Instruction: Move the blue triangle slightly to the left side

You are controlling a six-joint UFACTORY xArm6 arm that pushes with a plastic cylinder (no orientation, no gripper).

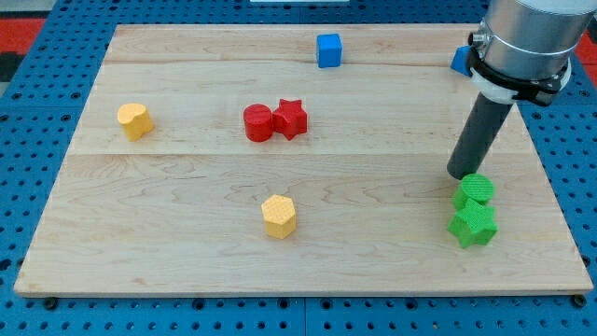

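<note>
tip [460,174] touching green cylinder [476,189], blue triangle [460,60] behind arm at board's [187,233] top right

My tip [461,174] touches the green cylinder [477,190].

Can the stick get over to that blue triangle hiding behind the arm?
Probably yes. My tip sits by the green blocks, and the blue triangle lies toward the view's top with only bare board between them.
</note>
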